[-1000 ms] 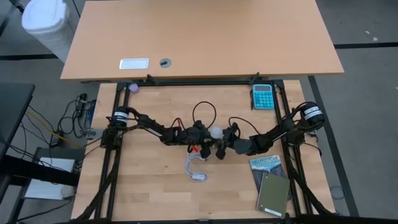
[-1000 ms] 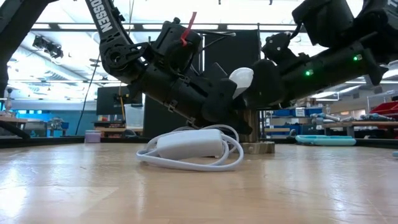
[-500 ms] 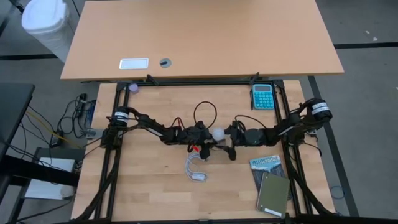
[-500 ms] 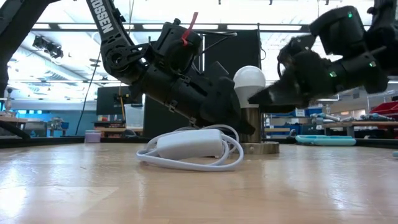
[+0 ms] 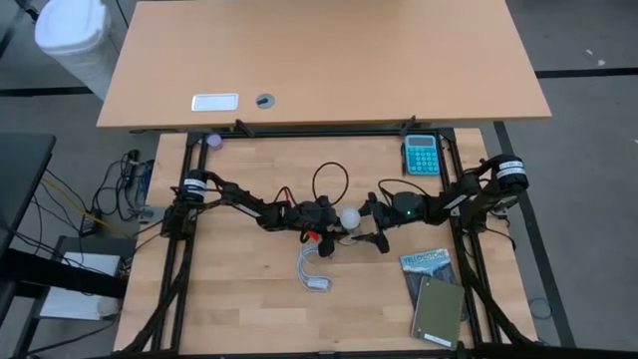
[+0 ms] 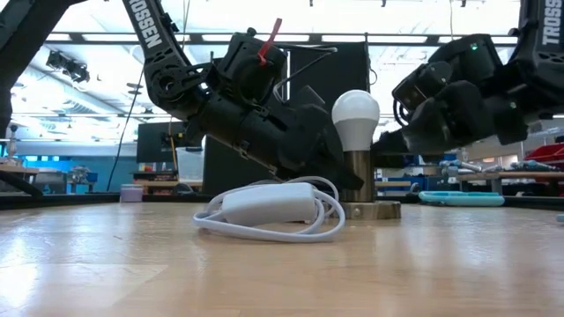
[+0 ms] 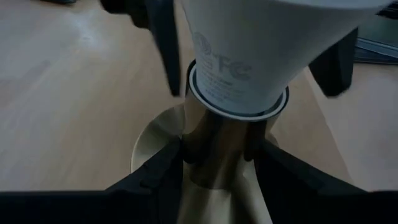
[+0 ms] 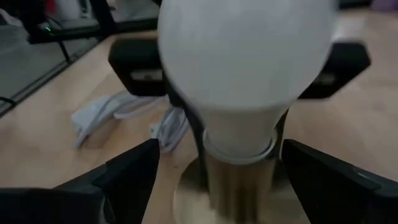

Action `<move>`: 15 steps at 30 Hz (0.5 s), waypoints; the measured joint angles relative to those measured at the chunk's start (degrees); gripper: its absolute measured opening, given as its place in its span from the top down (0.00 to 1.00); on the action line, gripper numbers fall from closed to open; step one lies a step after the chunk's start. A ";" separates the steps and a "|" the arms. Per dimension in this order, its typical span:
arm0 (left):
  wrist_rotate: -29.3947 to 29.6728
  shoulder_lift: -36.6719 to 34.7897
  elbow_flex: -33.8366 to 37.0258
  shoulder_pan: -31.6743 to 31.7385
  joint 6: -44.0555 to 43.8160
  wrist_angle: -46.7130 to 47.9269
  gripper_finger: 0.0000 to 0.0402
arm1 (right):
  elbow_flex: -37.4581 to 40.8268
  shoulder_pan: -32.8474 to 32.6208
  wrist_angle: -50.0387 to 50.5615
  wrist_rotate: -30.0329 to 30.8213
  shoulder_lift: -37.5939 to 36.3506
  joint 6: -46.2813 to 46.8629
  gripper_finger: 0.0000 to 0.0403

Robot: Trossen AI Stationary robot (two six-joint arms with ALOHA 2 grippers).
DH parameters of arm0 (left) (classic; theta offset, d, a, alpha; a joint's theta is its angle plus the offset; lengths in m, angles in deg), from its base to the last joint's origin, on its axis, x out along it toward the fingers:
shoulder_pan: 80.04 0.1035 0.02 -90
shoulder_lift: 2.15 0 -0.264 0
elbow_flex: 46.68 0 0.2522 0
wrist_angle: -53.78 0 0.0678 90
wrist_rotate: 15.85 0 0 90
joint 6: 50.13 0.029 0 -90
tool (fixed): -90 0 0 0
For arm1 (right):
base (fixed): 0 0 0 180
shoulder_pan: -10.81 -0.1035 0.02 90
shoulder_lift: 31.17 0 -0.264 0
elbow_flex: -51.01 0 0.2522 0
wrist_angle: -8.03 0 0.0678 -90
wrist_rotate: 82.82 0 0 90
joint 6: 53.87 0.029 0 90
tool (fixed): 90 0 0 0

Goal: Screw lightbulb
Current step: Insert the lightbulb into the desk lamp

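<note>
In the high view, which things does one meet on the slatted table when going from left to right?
Purple ball → coiled white cord → lightbulb → blue calculator

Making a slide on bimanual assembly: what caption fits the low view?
Left gripper steadies the brass socket while the open right gripper sits beside the upright lightbulb.

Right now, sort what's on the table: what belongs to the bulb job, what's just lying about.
Job: bulb, upright in the socket; left gripper shut on the socket; right gripper open around the bulb; cord.

Lying about: calculator, book, notebook.
</note>
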State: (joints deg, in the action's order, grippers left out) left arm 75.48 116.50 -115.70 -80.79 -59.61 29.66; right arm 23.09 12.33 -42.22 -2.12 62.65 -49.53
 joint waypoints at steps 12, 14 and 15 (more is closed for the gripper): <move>-0.50 0.00 0.00 -0.07 -1.27 0.08 0.53 | -0.55 2.88 -3.25 -4.02 -0.04 -1.92 0.17; -0.49 -0.02 0.00 -0.07 -1.27 0.08 0.53 | -1.29 2.59 -3.27 -4.02 -0.07 -1.78 0.18; -0.48 -0.02 0.00 -0.07 -1.28 0.08 0.53 | -1.74 2.41 -3.19 -4.00 -0.07 -1.76 0.19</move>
State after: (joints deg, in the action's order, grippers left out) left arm 74.99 116.48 -115.70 -80.86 -60.89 29.74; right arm 21.35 14.74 -45.41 -6.12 62.58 -51.30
